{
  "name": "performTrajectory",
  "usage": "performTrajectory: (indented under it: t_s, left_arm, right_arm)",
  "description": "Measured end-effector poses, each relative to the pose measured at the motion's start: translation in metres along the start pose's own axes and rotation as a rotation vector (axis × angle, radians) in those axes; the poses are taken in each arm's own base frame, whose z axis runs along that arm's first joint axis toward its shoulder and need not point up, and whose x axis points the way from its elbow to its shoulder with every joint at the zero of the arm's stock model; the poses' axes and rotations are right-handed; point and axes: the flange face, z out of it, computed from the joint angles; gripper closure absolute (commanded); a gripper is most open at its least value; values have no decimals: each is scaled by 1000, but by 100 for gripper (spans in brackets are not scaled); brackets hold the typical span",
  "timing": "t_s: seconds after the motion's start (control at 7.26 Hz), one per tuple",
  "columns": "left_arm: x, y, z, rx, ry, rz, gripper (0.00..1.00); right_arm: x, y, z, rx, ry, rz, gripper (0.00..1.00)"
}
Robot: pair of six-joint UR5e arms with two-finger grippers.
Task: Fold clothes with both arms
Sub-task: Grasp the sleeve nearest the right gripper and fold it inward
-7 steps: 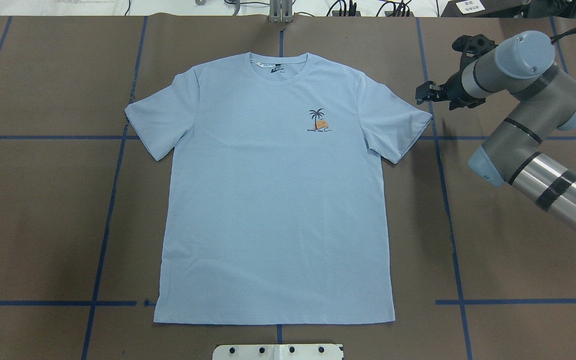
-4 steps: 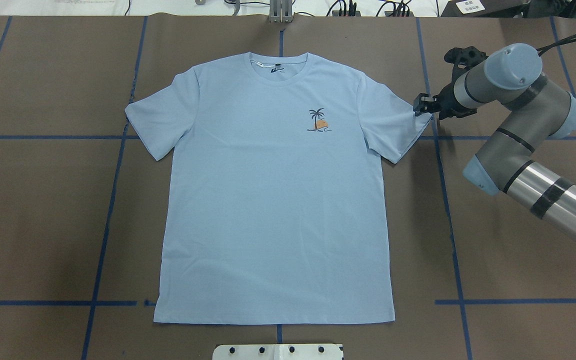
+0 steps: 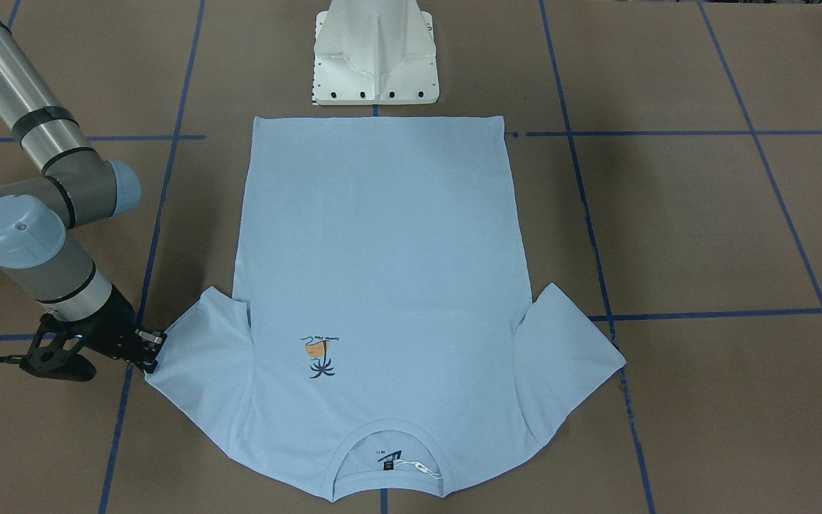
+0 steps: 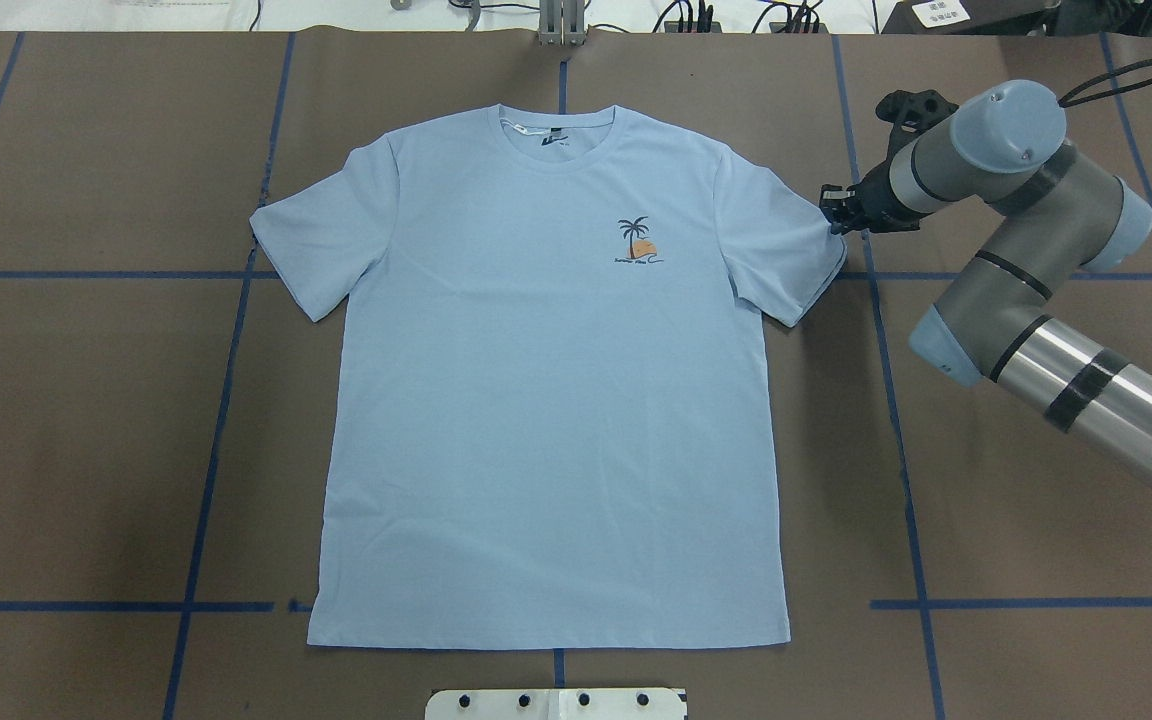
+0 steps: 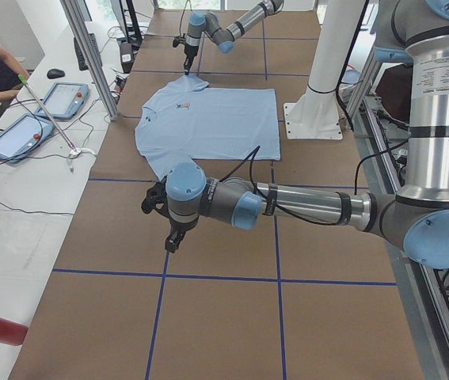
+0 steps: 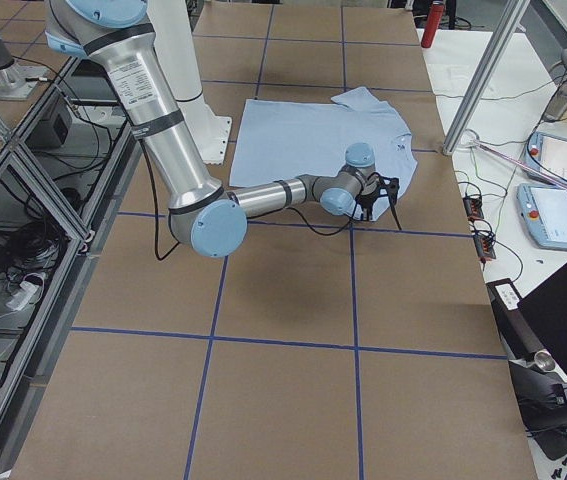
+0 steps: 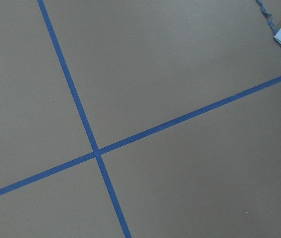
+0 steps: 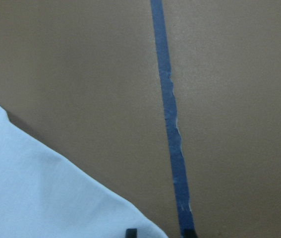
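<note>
Shirt (image 4: 546,400) is lying flat, collar at 12. Right gripper (image 4: 831,213) is sitting at the 2 o'clock sleeve (image 4: 786,240) tip, jaws closing on its edge. Left gripper (image 5: 170,241) is hovering off-shirt; can't tell its grip.

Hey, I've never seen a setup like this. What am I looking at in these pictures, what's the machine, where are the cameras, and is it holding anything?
This is a robot with two jointed arms and a white pedestal, working at a brown table marked with blue tape. One picture looks down from behind the robot, one faces it from across the table, two look along the table from its ends, and two close-ups come from cameras on the wrists. A light blue T-shirt lies flat, print side up. The right gripper, a two-finger claw, is at the edge of one sleeve; its fingertips are nearly shut, pinching the cloth. The left arm hangs over bare table beside the shirt; whether its gripper is open cannot be told.
</note>
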Motion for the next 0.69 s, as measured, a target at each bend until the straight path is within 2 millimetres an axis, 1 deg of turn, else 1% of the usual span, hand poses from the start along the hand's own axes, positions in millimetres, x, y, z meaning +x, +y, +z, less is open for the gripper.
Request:
performTrajectory:
  t_s: [0.14,0.28,0.41,0.55,0.69]
  left_arm:
    - [-1,0,0,-1,0,-1,0]
    - [-1,1,1,-3,0,-3,0]
    - [-2,1,2,-4,1,-5,0]
    - [-2,1,2,-5,1,-6,0]
    - [-1,0,2,-4,2,-5,0]
  right_arm:
    - [-37,0,-3,-12,-29,18,100]
    - [-91,3,0,-31,-50,52,100]
    - [-138,6,5,-49,-51,81,100]
    - [-170,7,9,-56,-41,95,85]
    - [-192,7,12,-52,-29,106,1]
